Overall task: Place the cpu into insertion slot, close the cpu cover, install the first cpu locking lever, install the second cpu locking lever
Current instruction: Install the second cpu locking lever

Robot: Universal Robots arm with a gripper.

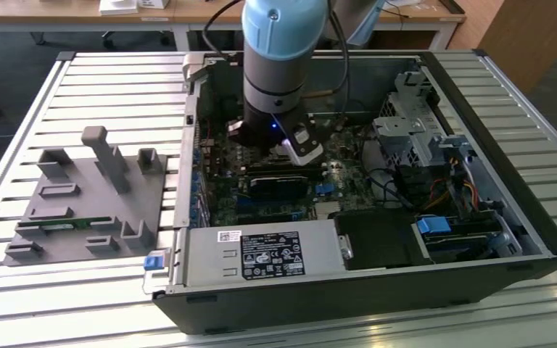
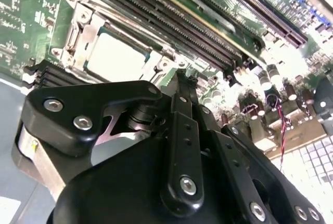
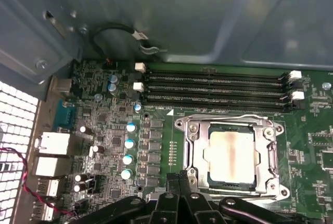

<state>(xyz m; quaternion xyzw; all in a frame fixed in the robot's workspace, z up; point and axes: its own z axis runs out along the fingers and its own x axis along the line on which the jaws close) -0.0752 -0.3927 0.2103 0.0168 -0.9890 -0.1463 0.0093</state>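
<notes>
CPU seated, cover down over it.

In both wrist views the cpu (image 3: 231, 154) lies in its socket with the cover (image 3: 193, 146) flat around it. The gripper (image 3: 179, 180) hangs just at the socket's 6 o'clock edge, fingers (image 2: 179, 99) pressed together, holding nothing.

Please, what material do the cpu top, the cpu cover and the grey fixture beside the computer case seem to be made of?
The cpu: likely metal, pale silvery-tan with a dull sheen. The cpu cover: probably stamped steel, bright and reflective, lying closed around the chip. The grey fixture: seemingly matte plastic, uniform grey without shine.
</notes>
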